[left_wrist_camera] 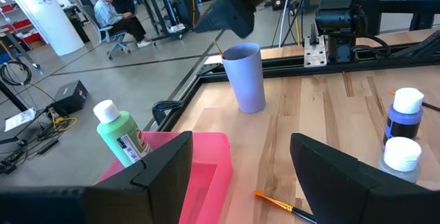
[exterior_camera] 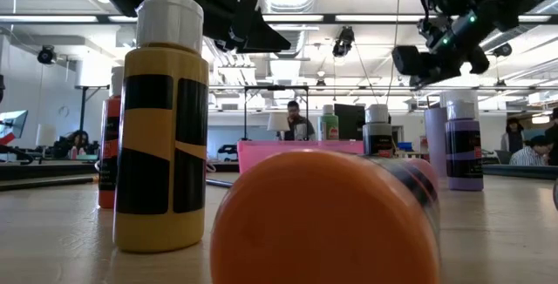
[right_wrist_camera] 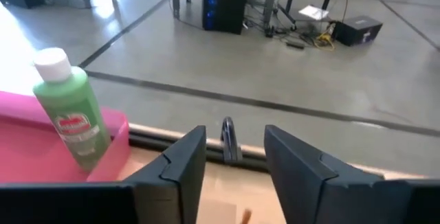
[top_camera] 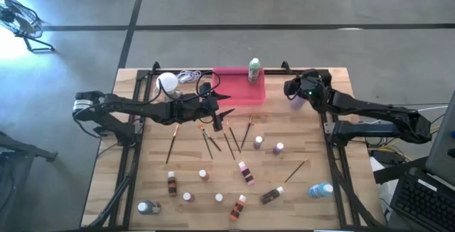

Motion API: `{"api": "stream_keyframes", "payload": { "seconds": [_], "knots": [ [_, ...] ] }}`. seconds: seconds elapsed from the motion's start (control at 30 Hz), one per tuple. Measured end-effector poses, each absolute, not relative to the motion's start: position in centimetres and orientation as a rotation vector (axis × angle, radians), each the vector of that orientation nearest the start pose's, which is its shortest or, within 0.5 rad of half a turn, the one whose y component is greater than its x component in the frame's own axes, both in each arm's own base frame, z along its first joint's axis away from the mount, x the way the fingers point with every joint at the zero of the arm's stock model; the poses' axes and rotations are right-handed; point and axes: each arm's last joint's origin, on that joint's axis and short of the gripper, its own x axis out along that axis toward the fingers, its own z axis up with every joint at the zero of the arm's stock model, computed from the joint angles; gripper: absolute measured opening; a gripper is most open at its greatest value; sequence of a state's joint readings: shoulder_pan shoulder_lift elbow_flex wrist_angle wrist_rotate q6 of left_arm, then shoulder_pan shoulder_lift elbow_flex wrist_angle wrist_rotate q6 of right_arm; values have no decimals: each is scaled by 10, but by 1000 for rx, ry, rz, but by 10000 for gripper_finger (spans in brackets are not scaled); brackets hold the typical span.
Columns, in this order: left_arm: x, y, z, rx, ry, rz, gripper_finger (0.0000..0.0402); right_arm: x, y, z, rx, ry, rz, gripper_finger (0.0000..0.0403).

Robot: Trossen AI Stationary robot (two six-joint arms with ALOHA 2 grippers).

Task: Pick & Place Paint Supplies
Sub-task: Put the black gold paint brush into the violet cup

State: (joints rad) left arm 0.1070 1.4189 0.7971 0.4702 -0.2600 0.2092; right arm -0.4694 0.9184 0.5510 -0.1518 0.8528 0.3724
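High view shows the left pincer (top_camera: 226, 113) over the middle of the wooden worktop (top_camera: 298, 146), its fingers spread apart and holding nothing. Just beyond it lies the pink tray (top_camera: 238, 90), and the green bottle (top_camera: 254, 69) stands upright at the tray's far corner, off toward the right pincer. Beside the left arm, at the back edge, sits a white globe lamp (top_camera: 167, 82) with its cord. Under and just ahead of the left pincer several thin paintbrushes (top_camera: 229, 141) lie fanned on the wood, and another brush (top_camera: 296, 169) lies farther out. Small white-capped bottles (top_camera: 244, 172) are scattered well past that pincer toward the near edge, with a blue bottle (top_camera: 320, 190) on its side near the right corner.

The right pincer (right_wrist_camera: 234, 159) hovers at the back right of the worktop, its fingers parted with nothing between them; the green bottle stands off to one side of it. From the left wrist view, a lilac cup (left_wrist_camera: 245, 77) seems to stand below the right pincer, though the overhead picture hides part of it.
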Motion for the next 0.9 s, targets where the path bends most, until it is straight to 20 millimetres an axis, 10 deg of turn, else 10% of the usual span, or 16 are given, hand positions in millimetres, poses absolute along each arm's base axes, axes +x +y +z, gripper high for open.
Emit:
{"api": "stream_keyframes", "payload": {
  "seconds": [0.43, 0.9],
  "knots": [
    [306, 40, 255, 219, 202, 348, 250, 169, -100, 323, 97, 224, -1096, 173],
    [306, 41, 253, 220, 217, 347, 250, 169, -56, 387, -39, 353, -602, 112]
  ]
}}
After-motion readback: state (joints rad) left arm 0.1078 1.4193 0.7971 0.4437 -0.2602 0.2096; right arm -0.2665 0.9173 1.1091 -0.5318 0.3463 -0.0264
